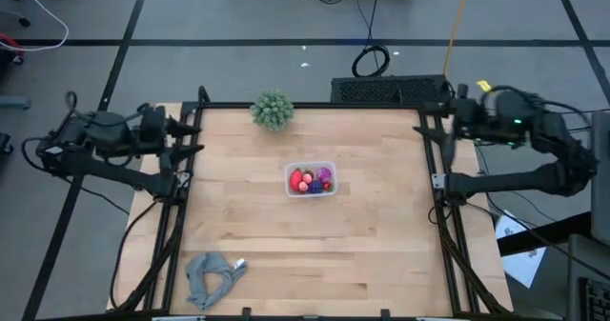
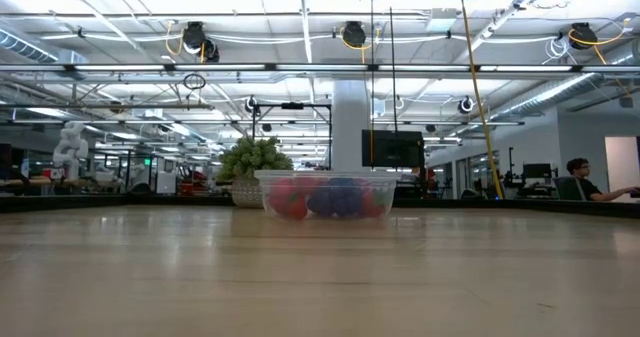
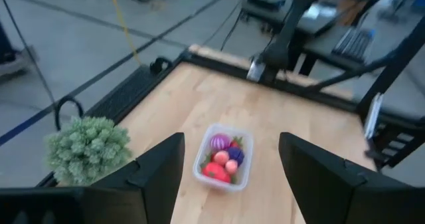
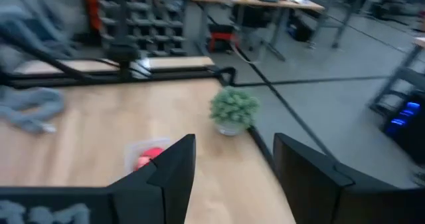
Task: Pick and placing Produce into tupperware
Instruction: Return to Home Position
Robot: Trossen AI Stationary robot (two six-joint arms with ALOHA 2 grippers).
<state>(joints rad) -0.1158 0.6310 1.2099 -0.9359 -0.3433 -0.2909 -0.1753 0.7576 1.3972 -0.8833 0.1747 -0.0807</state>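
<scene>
The clear tupperware [image 1: 311, 179] stands on its base near the middle of the table, and the red, pink, magenta and dark purple produce [image 1: 310, 180] lies inside it. The low view shows the tupperware [image 2: 327, 194] with the produce [image 2: 320, 199] behind its wall. From the left wrist the tupperware [image 3: 222, 157] and the produce [image 3: 224, 158] show too. Only a red piece of produce [image 4: 149, 157] shows in the right wrist view. My left gripper [image 3: 229, 171] is open, pulled back at the table's left edge. At the right edge my right gripper [image 4: 232, 167] is open as well.
A green bushy ball [image 1: 273, 110] sits at the table's far edge, left of centre. A grey cloth [image 1: 213, 275] lies crumpled near the near left corner. Black frame rails [image 1: 438, 216] run along the table's left and right sides. Bare wood surrounds the tupperware.
</scene>
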